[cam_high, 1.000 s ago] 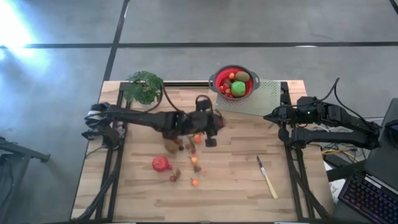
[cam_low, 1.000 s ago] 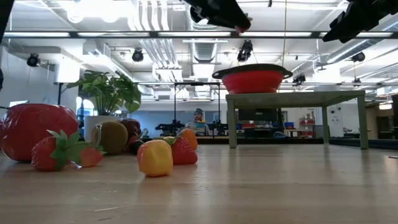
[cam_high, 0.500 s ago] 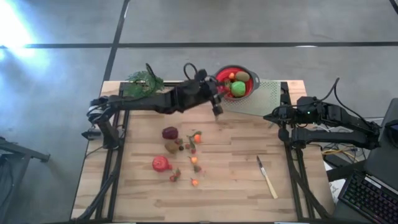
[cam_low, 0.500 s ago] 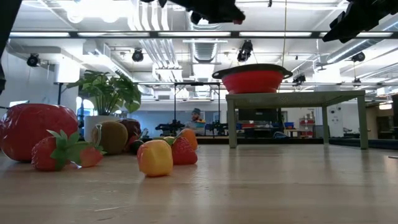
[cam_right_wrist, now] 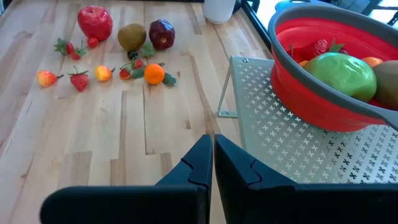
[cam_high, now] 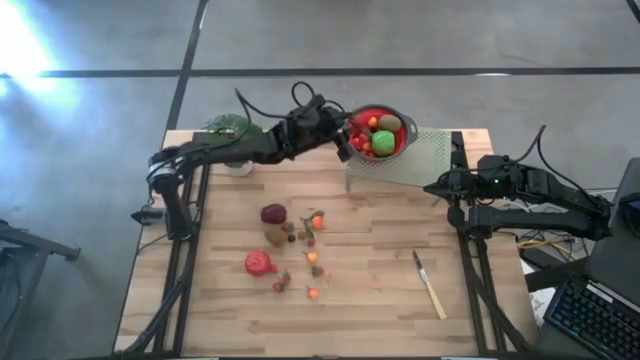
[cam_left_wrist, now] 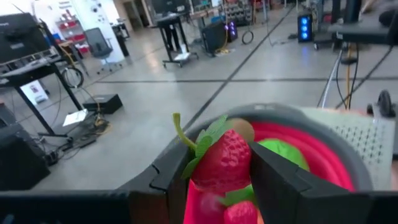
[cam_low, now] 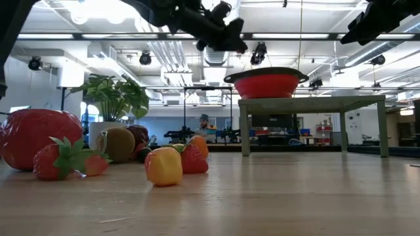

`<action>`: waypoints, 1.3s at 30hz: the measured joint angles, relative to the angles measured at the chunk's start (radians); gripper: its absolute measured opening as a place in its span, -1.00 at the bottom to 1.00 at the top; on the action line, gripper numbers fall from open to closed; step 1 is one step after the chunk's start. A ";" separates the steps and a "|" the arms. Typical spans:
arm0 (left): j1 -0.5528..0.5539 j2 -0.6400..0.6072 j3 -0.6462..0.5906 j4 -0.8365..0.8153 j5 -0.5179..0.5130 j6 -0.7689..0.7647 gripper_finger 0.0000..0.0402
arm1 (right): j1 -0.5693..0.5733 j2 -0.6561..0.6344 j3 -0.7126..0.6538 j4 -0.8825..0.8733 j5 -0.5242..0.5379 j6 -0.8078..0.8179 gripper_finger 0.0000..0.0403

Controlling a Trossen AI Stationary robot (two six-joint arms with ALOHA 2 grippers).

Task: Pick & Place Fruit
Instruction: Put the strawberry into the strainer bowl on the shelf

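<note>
My left gripper [cam_high: 345, 140] hangs over the left rim of the red bowl [cam_high: 408, 130], shut on a red strawberry [cam_left_wrist: 224, 158] with a green leafy top. The bowl stands on a perforated metal stand [cam_high: 420, 165] at the table's far edge and holds a green fruit [cam_high: 383, 142], a brown one and small red and orange ones. More fruits [cam_high: 290, 245] lie loose on the middle of the table, among them a magenta-red one [cam_high: 259, 263] and a dark red one [cam_high: 273, 213]. My right gripper [cam_high: 440, 187] waits shut at the table's right edge. My left gripper pinches the strawberry's red body [cam_left_wrist: 231, 167] between its two fingers [cam_left_wrist: 280, 180], one on either side. The leafy top [cam_left_wrist: 202, 144] sticks out past the fingers. The strawberry is lifted clear, above the bowl's rim [cam_left_wrist: 292, 115].
A pale-handled knife [cam_high: 430, 285] lies on the table's right near part. A potted green plant [cam_high: 232, 130] stands at the far left corner, under my left arm. Bare wood lies between the loose fruits and the stand.
My left gripper has risen from the loose fruits in the middle of the table and swung toward the far edge, to the left rim of the red bowl, carrying the strawberry lifted clear. The loose fruits it had covered now show.
</note>
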 joint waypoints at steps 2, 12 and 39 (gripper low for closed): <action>0.000 0.019 0.000 0.002 0.001 0.016 -0.25 | 0.000 0.000 0.000 0.000 0.000 0.000 -0.94; 0.010 0.076 -0.005 0.018 0.003 0.024 -0.25 | 0.000 0.000 0.000 0.000 0.000 0.000 -0.94; 0.011 0.085 -0.009 -0.008 0.002 0.036 0.10 | 0.000 0.000 0.000 0.000 0.000 0.000 -0.94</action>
